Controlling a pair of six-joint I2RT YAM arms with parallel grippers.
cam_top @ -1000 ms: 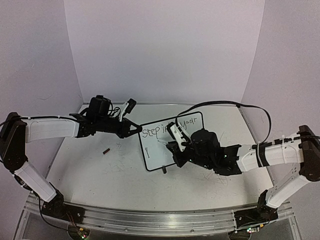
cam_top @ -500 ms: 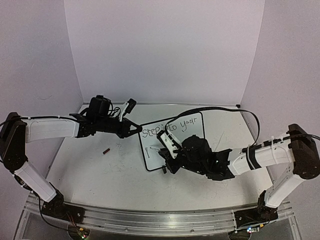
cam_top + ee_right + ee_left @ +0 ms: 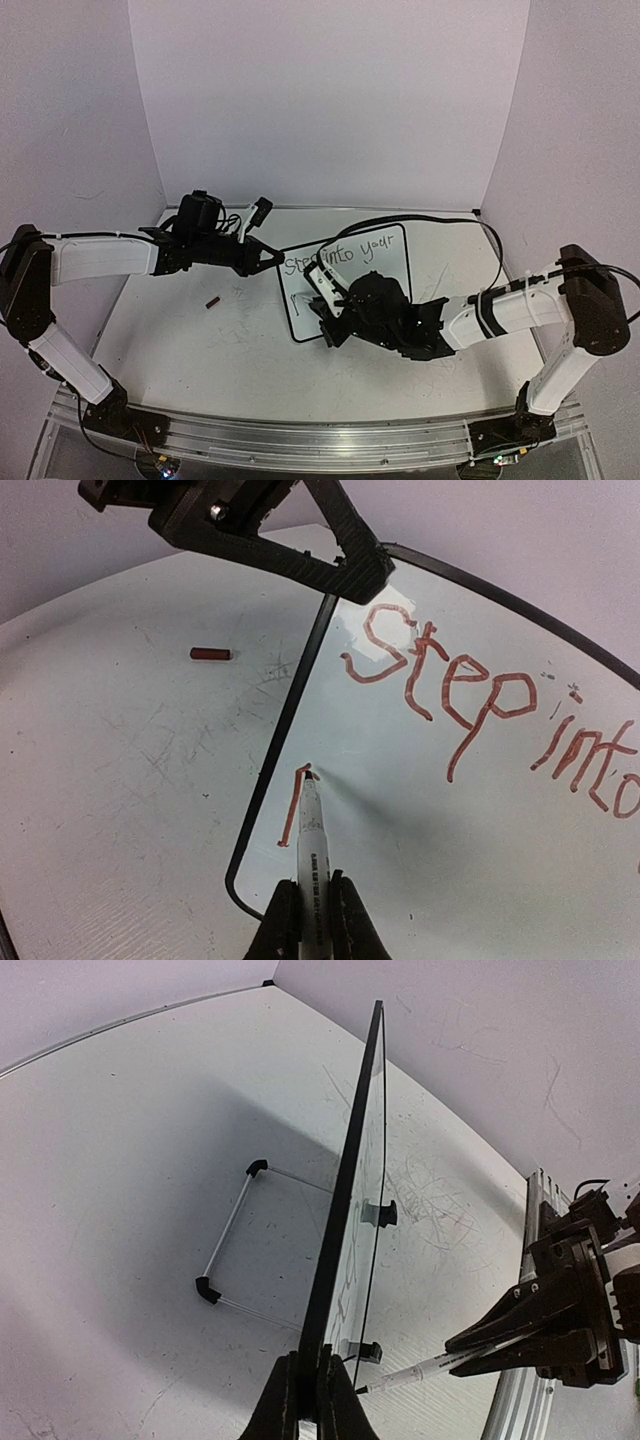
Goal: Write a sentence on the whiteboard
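Right tool (image 3: 310, 905): clenched on the barrel of a marker (image 3: 311, 840). The barrel runs straight out between the fingers, so the tip leads and the wrist view looks down its length. The low grip is probably meant to leave the tip free and the writing visible.

- Tip is on the whiteboard (image 3: 450, 830), at the top of a single short upright stroke near the board's left edge, under the first line.
- Sentence (image 3: 440, 680) so far: "step into", running on to "your" in the top view (image 3: 350, 255). That one stroke is all there is of the second line. My judgement is that the first letter of the last word is under way, with the rest unwritten.

Left tool (image 3: 310, 1385): clamped on the board's black frame at its upper left corner, beside the "s".

- Left wrist view shows the board (image 3: 350, 1180) edge-on, standing on small black feet (image 3: 380, 1213) with a thin wire stand behind.
- A light board like this would likely slide or tip under marker pressure, so the pinch appears to be a brace. It sits on the frame, clear of the writing area.

The board (image 3: 303, 315) stands around the middle of the counter (image 3: 180, 350), nearer the far edge than the near one. Its face is turned toward the right arm.

A small dark reddish piece (image 3: 212, 301), possibly the marker's cap, lies on the counter to the left of the board, well apart from both tools.
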